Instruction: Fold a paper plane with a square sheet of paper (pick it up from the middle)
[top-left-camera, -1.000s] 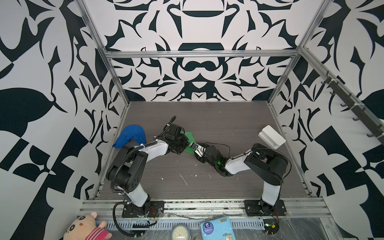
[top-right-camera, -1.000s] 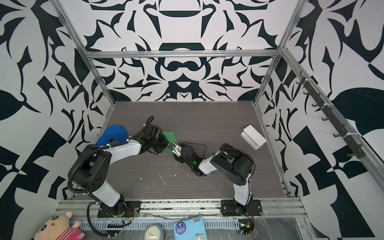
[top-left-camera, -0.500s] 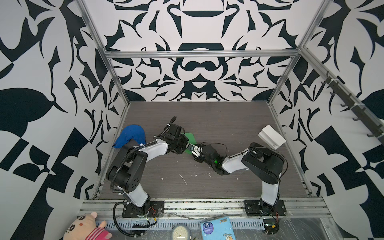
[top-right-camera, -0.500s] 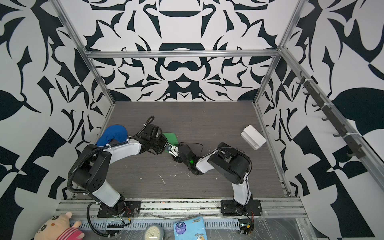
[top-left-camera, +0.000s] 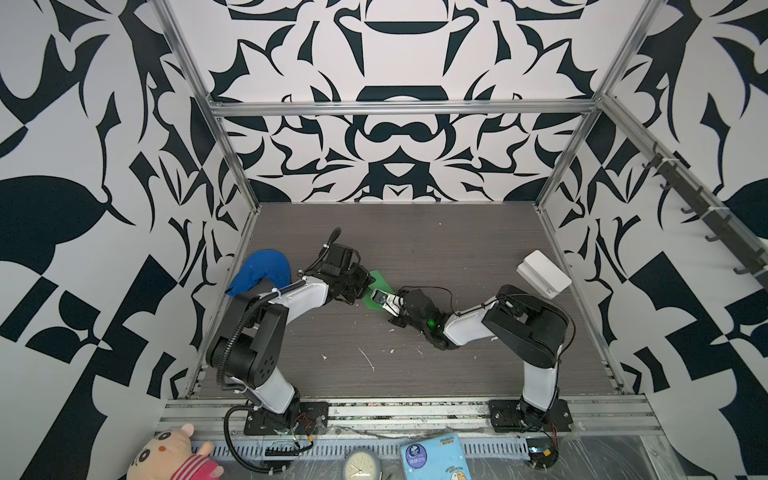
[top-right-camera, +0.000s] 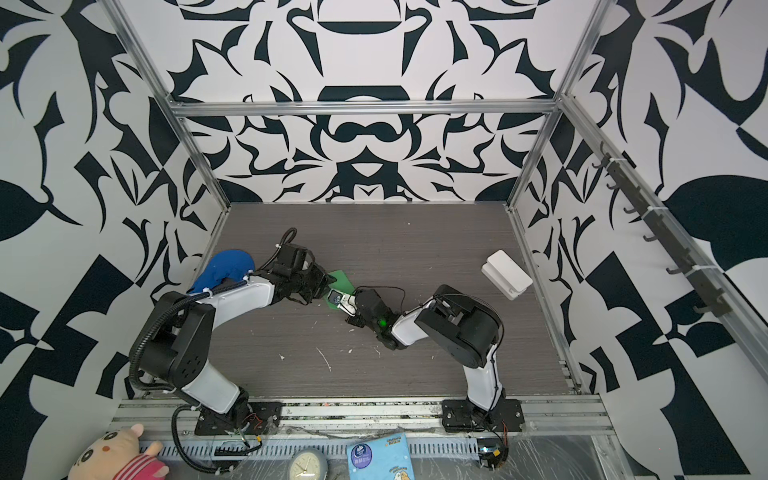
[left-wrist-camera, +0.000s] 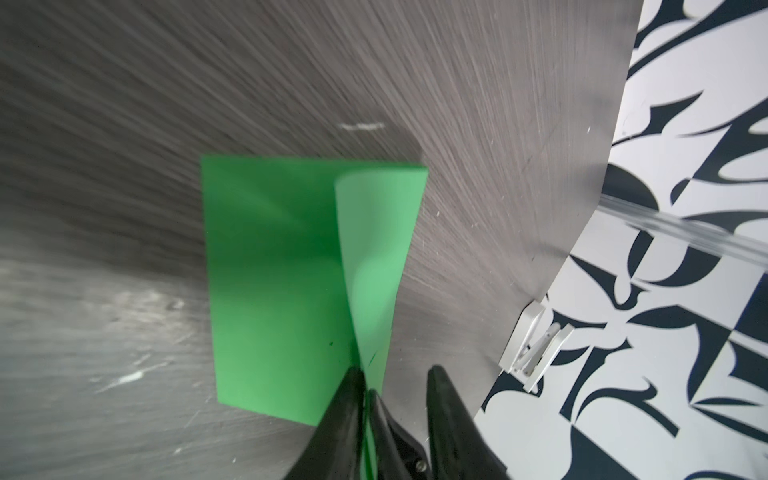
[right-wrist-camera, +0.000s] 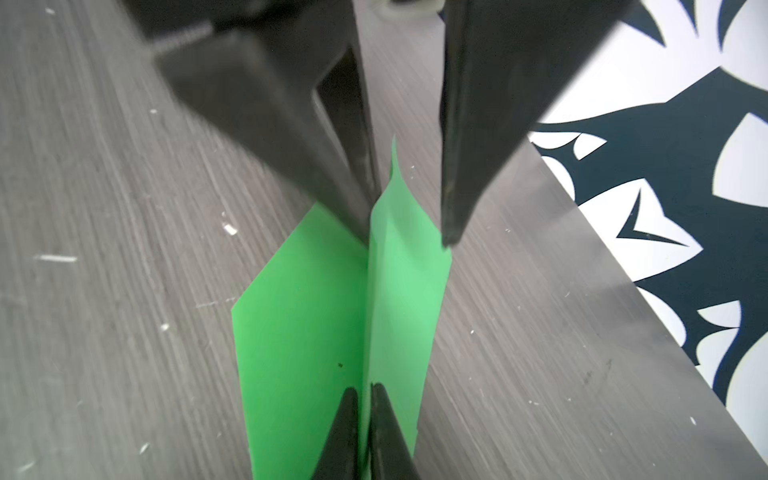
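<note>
- The right gripper (right-wrist-camera: 365, 395) is pinched on the raised crease of the square sheet of paper (right-wrist-camera: 299, 332). Its black fingers are pressed together with only a green sliver between them.
- The left gripper (right-wrist-camera: 407, 239) stands parted over the far end of that crease. One finger is right against the paper and the other is clear of it; whether the near one still touches I cannot tell.
- Just changed: a second ago the left gripper was clamped and the right gripper stood open, a little farther off. The right has since slid in and closed, and the left has begun to let go.
- My reading is that the hold is passing from left to right, which frees the left gripper for the next fold. Only a centre fold exists, so the folding is barely begun.
- The sheet sits left of the middle of the table (top-left-camera: 436, 249), between the two grippers, in both top views.
- The paper is thin, matte and bright green, plain but for one dark speck. It forms a tent with a straight ridge. One flap is shaded, the other is paler and curling, and a far corner rises to a point.
- The table is dark grey with a fine wood grain, strewn with white flecks (right-wrist-camera: 56, 258). The fingers are hard, tapering wedges.
</note>
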